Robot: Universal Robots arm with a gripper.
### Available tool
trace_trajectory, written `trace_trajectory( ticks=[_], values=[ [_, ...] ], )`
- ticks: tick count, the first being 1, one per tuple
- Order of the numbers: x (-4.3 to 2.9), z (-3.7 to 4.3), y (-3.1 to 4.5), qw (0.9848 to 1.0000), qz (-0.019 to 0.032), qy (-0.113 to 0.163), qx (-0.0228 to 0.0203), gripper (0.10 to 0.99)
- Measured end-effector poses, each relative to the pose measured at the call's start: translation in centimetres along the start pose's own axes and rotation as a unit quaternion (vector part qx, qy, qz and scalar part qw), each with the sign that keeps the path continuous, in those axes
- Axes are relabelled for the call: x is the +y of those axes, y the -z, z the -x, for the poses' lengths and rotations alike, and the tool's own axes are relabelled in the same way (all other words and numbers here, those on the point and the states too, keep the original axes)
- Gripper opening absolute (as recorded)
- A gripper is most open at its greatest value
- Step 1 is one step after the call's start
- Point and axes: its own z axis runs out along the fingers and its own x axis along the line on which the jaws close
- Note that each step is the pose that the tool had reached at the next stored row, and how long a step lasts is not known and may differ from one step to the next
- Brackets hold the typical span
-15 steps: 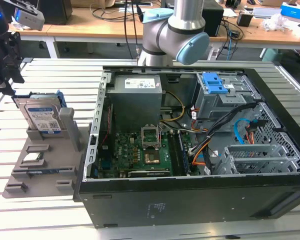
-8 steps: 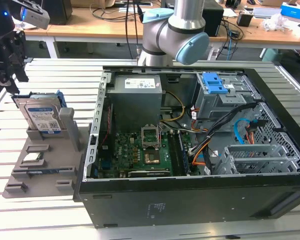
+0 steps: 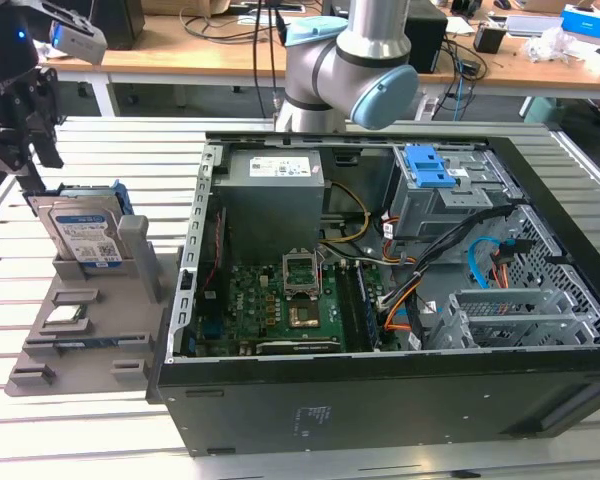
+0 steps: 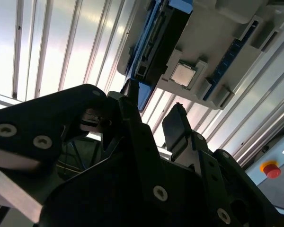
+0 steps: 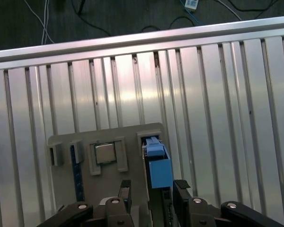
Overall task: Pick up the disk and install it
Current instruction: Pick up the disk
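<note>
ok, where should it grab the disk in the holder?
The disk stands on edge in the gray holder, which covers its lower part. It is probably best gripped by its free top edge from straight above, pinching the two flat faces.

The disk stands in a holder, computer case at the exterior view's right.

Disk: silver, white-blue label, blue bracket; upright on edge in grey holder, exterior view's left.

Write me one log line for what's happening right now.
tool: open, poised over disk | disk: upright in grey holder, not lifted | computer case: open
</note>
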Motion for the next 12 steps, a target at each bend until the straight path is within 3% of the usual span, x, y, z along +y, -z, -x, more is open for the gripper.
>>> trace_trajectory(
  ticks=[3, 4, 7, 12],
  values=[
    [-0.14, 0.04, -0.73, 1.0, -0.0005, 0.0, 0.0042, 0.482],
    [-0.17, 0.65, -1.07, 1.0, -0.001, 0.002, 0.008, 0.482],
    [-0.14, 1.29, -1.34, 0.9999, -0.0015, 0.005, 0.0108, 0.482],
    [-0.15, 1.39, -1.73, 0.9999, -0.0018, 0.009, 0.0133, 0.482]
  ],
)
